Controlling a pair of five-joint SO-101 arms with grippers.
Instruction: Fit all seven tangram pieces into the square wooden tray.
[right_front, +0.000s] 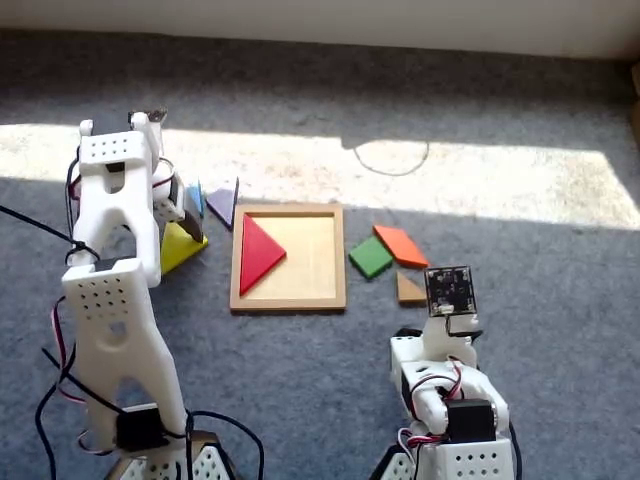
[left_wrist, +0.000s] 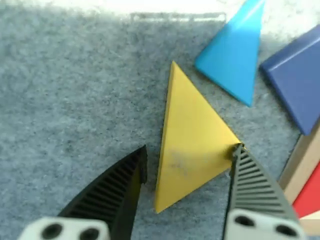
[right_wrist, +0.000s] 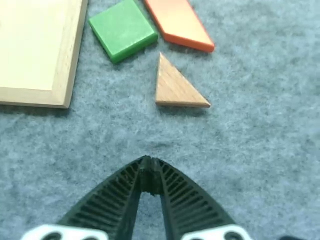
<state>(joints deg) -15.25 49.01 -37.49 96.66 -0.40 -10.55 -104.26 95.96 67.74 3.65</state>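
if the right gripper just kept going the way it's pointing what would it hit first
Probably the plain wooden triangle, on the grey carpet ahead of the right gripper, whose jaws are shut. It sits a little off the line, so perhaps just its near corner; the green square lies beyond.

- I saw the square wooden tray (right_front: 288, 299) lying flat on the grey carpet, pale inside with a darker rim.
- The large red triangle (right_front: 258, 250) lay flat inside the tray, its long edge along the left wall and its tip pointing toward the middle.
- The yellow triangle (left_wrist: 192, 145) lay on the carpet just left of the tray, between the spread fingers of the left gripper (left_wrist: 190, 149), with one fingertip touching a corner.
- The light blue triangle (left_wrist: 232, 55) and the violet-blue triangle (left_wrist: 295, 80) lay near it, by the tray's far left corner.
- The green square (right_front: 370, 257), orange parallelogram (right_front: 401, 245) and small wooden triangle (right_front: 409, 289) lay close together on the carpet just right of the tray.
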